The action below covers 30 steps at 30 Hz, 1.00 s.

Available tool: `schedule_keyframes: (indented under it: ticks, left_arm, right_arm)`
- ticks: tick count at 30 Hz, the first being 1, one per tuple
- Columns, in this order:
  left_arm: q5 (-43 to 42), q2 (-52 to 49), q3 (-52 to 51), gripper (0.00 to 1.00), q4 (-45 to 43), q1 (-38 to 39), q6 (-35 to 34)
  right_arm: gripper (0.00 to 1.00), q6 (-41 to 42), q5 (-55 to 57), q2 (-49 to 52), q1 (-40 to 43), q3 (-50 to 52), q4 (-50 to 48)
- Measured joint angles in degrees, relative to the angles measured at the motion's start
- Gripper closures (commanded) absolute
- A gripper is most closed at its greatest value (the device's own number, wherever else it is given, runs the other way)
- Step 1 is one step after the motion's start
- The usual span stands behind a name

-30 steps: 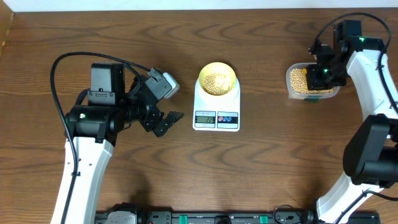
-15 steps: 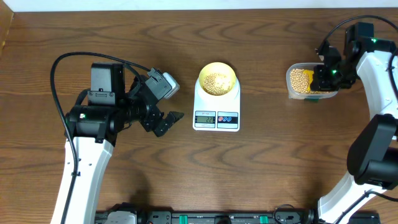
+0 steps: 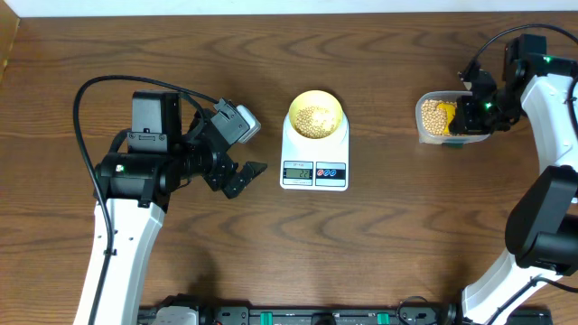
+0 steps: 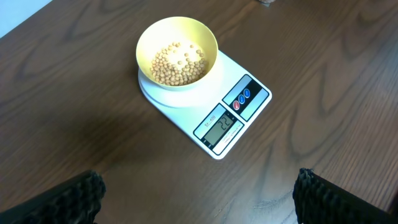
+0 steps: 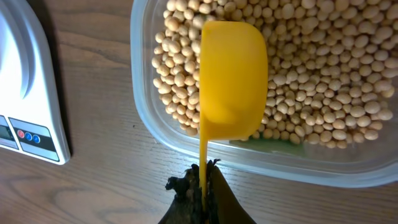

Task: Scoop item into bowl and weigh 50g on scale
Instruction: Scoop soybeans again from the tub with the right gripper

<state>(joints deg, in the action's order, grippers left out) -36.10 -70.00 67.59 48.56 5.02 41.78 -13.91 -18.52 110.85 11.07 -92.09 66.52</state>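
The pale-yellow bowl [image 3: 315, 114] stands on the white scale [image 3: 314, 167] at mid-table, with a layer of tan beans [image 4: 179, 63] in it; the bowl [image 4: 177, 53] and scale [image 4: 231, 121] also show in the left wrist view. More beans [image 5: 323, 93] fill the clear tub [image 3: 433, 119] at the right. My right gripper [image 5: 204, 180] is shut on the handle of the bright yellow scoop [image 5: 231, 78], whose cup is turned sideways over the tub's beans. It sits over the tub's middle in the overhead view [image 3: 476, 110]. My left gripper [image 3: 242, 178] is open and empty left of the scale.
The scale's display [image 4: 221, 127] shows digits, with a red and a blue button [image 4: 241, 98] beside it. The tub [image 5: 186, 140] has a curved rim near the scale's corner [image 5: 28, 93]. Bare wood table [image 3: 406, 235] lies all round.
My right arm has turned slightly with the scoop over the tub. The left arm, bowl and scale have not moved.
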Motion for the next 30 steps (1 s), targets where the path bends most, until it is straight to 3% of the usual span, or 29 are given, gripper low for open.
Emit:
schedule_keyframes:
  ticks: [30]
  left_arm:
    - [0.00, 0.00, 0.00, 0.01, 0.00, 0.00, 0.00]
  right_arm:
    - [0.99, -3.23, -7.67, 0.00, 5.11, 3.48, -1.27]
